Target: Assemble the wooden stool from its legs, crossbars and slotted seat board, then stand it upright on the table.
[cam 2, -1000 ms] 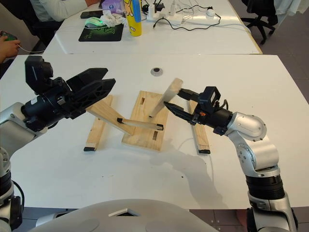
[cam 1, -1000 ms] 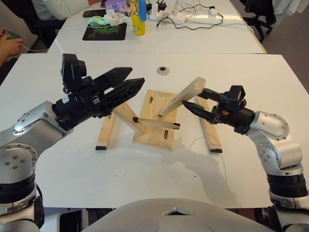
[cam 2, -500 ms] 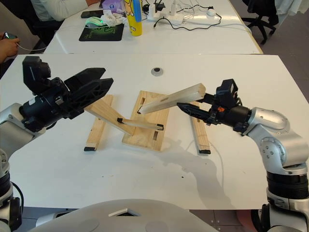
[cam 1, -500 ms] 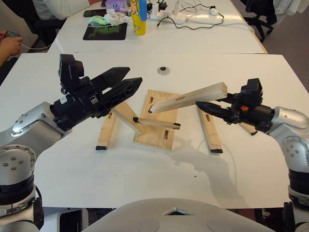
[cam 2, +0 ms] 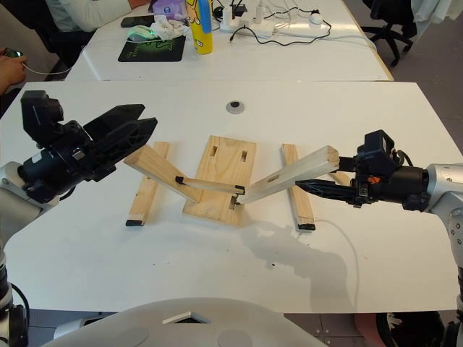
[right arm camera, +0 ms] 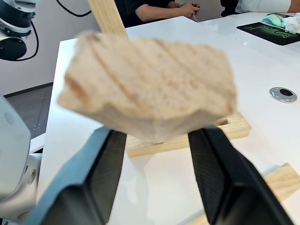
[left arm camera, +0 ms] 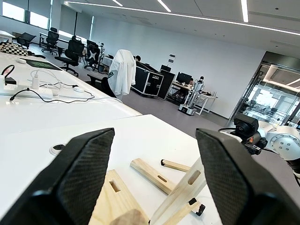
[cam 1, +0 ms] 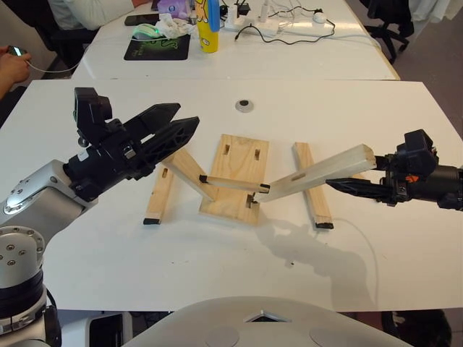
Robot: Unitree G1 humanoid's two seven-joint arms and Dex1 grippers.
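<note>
The wooden stool's slotted seat board (cam 1: 236,163) lies flat at the middle of the white counter (cam 1: 376,108), with one slanting leg fitted into it. One loose leg (cam 1: 160,194) lies flat just off its 9 o'clock side and another (cam 1: 318,208) off its 3 o'clock side. A small round disc (cam 1: 244,106) sits at 12 o'clock, well apart from the board.

The right tool (cam 1: 340,179) pinches the outer end of a third leg (cam 1: 311,176). This leg slopes down toward 9 o'clock, passing above the 3 o'clock loose leg. Its low end sits at the board's 5 o'clock corner, where it meets one black-capped end of a crossbar (cam 1: 235,183). The crossbar runs over the board's near part to a fourth leg (cam 1: 189,172), which slants up toward 10 o'clock and disappears under the left tool (cam 1: 187,114).

From the head, the left tool covers that leg's upper end. The left wrist view adds that its fingers (left arm camera: 82,180) are spread wide. The leg's end sits low between them, and I cannot tell whether anything grips it. This view also brings out a short dark-tipped stick (left arm camera: 176,165) lying beyond the 3 o'clock loose leg. The right wrist view shows the held leg's end grain pressed between that tool's two fingers (right arm camera: 220,173).
</note>
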